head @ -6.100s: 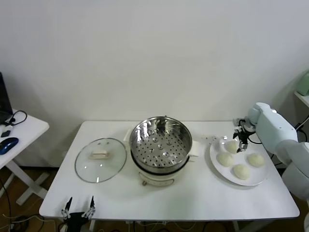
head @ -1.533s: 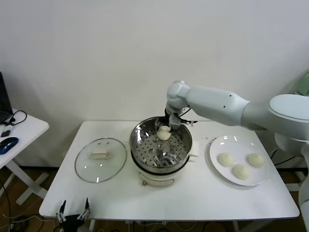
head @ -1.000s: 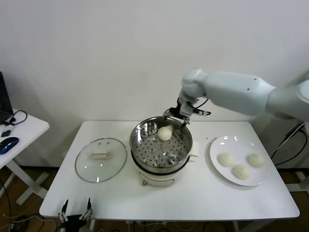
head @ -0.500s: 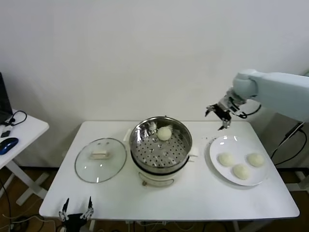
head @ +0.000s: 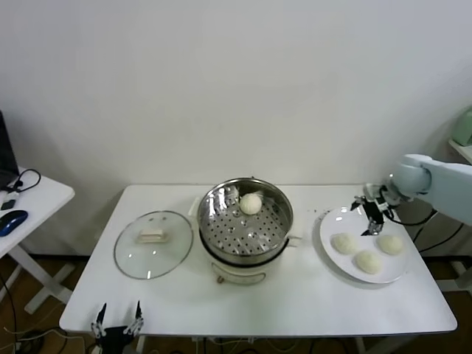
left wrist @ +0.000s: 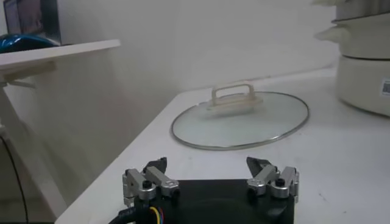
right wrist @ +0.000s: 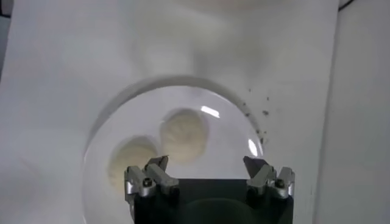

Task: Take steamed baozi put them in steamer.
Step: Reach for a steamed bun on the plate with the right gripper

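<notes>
Cream-white bun delivered, right gripper back at the plate.

One baozi (head: 251,203) lay in the steamer (head: 245,221) at frame centre, released a second earlier; the right gripper (head: 373,213), jaws spread and empty, had swung back over the plate (head: 333,259) at right, where three baozi (head: 368,251) remained. The left gripper (head: 118,322) sat parked, jaws apart, at the near worktop (head: 295,302) edge.

Premises present as a robot test room or lab, not a home kitchen. A plain white folding table (head: 221,310) stands against a bare white wall (head: 221,81) and carries cooking props only. A second white side table (head: 37,199) holds a blue computer mouse (head: 12,220) and cables (head: 26,177). Loose wiring lies on the floor (head: 29,324) beneath.
</notes>
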